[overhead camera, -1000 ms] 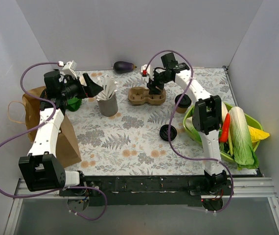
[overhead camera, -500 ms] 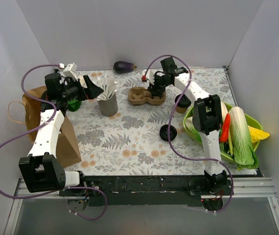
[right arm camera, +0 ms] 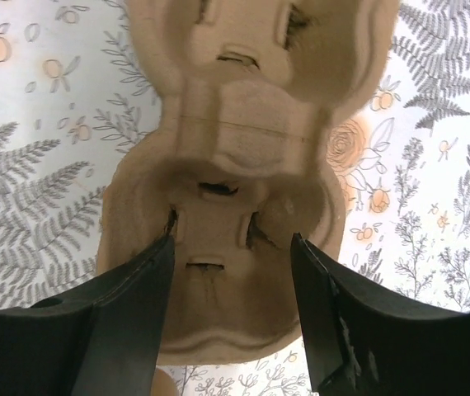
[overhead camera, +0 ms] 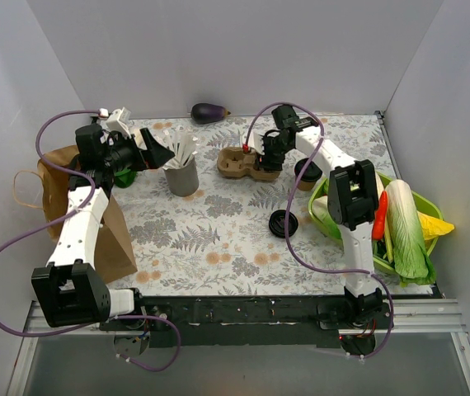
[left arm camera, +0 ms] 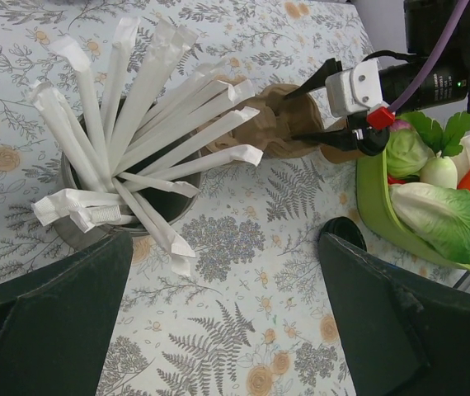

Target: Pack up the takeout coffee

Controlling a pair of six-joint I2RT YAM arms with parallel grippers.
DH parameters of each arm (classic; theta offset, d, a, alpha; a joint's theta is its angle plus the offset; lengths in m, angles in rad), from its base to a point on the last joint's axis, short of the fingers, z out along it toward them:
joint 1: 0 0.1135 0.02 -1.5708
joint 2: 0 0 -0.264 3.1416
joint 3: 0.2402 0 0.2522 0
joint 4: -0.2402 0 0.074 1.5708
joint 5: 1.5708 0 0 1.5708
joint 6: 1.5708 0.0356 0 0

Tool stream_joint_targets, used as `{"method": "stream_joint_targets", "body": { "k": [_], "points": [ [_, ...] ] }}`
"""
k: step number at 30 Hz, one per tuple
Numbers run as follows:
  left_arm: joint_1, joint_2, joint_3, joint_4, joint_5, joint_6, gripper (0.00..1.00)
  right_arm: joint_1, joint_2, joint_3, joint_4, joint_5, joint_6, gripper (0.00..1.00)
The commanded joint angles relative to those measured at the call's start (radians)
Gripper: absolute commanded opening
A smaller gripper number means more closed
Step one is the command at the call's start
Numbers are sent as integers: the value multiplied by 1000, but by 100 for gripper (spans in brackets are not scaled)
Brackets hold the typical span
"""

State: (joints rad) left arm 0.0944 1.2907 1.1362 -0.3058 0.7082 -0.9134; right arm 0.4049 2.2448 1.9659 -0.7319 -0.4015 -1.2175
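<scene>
The takeout coffee (overhead camera: 307, 173), a small tan cup with a dark top, stands on the floral table just right of the brown two-well cardboard carrier (overhead camera: 237, 162). My right gripper (overhead camera: 265, 158) is open and low over the carrier's right well. In the right wrist view its fingers (right arm camera: 233, 239) sit on either side of that empty well (right arm camera: 218, 272), with nothing held. My left gripper (overhead camera: 157, 149) is wide open at the back left, beside the grey cup. Nothing is held between its fingers (left arm camera: 227, 313).
A grey cup of white wrapped sticks (overhead camera: 182, 172) stands left of the carrier. A black lid (overhead camera: 284, 223) lies mid-table. A green basket of vegetables (overhead camera: 324, 216) is at the right, a brown paper bag (overhead camera: 110, 235) at the left, and an eggplant (overhead camera: 209, 112) by the back wall.
My right gripper has shifted slightly right and down onto the carrier's right well. The left arm, cup and lid have not moved.
</scene>
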Motion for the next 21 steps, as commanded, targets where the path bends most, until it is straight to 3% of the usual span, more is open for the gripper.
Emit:
{"method": "stream_joint_targets", "body": {
  "k": [1,8,15,19,21],
  "points": [
    [2,-56,-15,19,13,4,97,18,-59,59,-142,-63,-60,66],
    [1,-68,-33,22,19,-2,97,74,-24,111,-251,-125,7,67],
    [2,-88,-42,14,13,-7,97,77,-62,107,-71,-91,409,65],
    [2,-90,-49,20,16,-21,98,87,-139,4,89,22,769,66],
    [2,-87,-46,25,17,-25,98,92,-146,-12,107,79,855,66]
  ]
}}
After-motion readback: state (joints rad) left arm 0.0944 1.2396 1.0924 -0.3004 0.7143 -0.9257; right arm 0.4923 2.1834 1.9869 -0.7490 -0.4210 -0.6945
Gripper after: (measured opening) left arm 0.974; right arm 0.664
